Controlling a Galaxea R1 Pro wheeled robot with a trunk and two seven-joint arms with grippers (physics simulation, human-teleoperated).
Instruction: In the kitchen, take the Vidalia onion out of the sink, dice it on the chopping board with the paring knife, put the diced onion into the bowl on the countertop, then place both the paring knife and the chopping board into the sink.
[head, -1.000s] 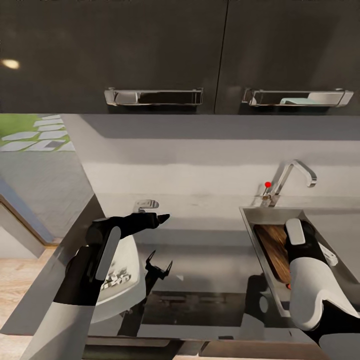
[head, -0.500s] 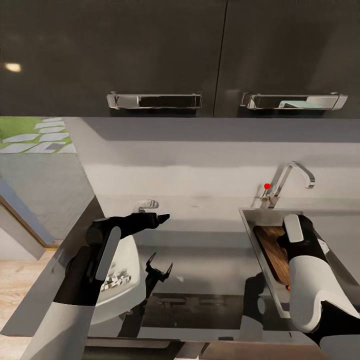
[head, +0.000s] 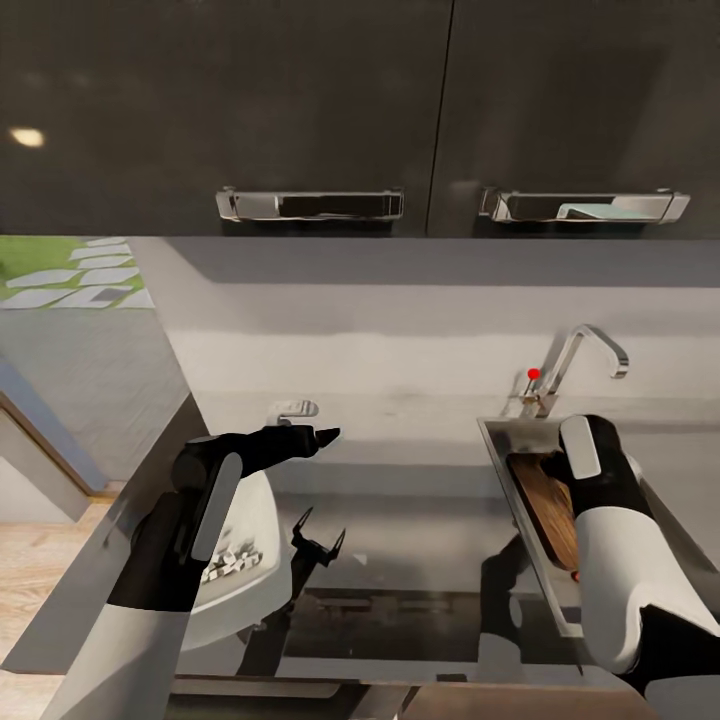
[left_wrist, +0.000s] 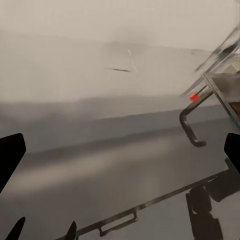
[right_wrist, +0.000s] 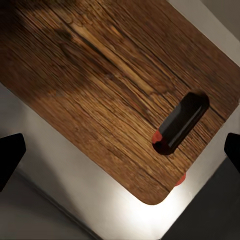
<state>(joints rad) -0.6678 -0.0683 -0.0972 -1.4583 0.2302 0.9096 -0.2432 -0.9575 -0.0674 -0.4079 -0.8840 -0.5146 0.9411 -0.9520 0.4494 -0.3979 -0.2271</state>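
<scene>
The chopping board (head: 548, 500) (right_wrist: 115, 85) lies in the sink (head: 497, 432), slanted against the basin's left wall. Red bits of the paring knife (right_wrist: 158, 136) (head: 576, 575) peek through the board's handle slot and past its edge, so the knife is under it. My right gripper (right_wrist: 120, 150) hangs open just above the board, holding nothing; in the head view its forearm (head: 600, 490) hides it. The white bowl (head: 255, 515) sits on the countertop (head: 420, 520) at left, with diced onion (head: 232, 558) inside. My left gripper (head: 322, 436) (left_wrist: 120, 155) hovers open and empty beyond the bowl.
Glossy black upper cabinets with chrome handles (head: 310, 204) hang low over the counter. The tap (head: 590, 345) and its red knob (head: 534, 374) stand behind the sink. A small chrome fitting (head: 293, 408) sits on the backsplash. The countertop ends at left, with wood floor (head: 40, 550) below.
My right arm has lifted a little and drawn back over the sink, away from the board. The board, the bowl and the left arm have stayed put. The view has shifted slightly.
</scene>
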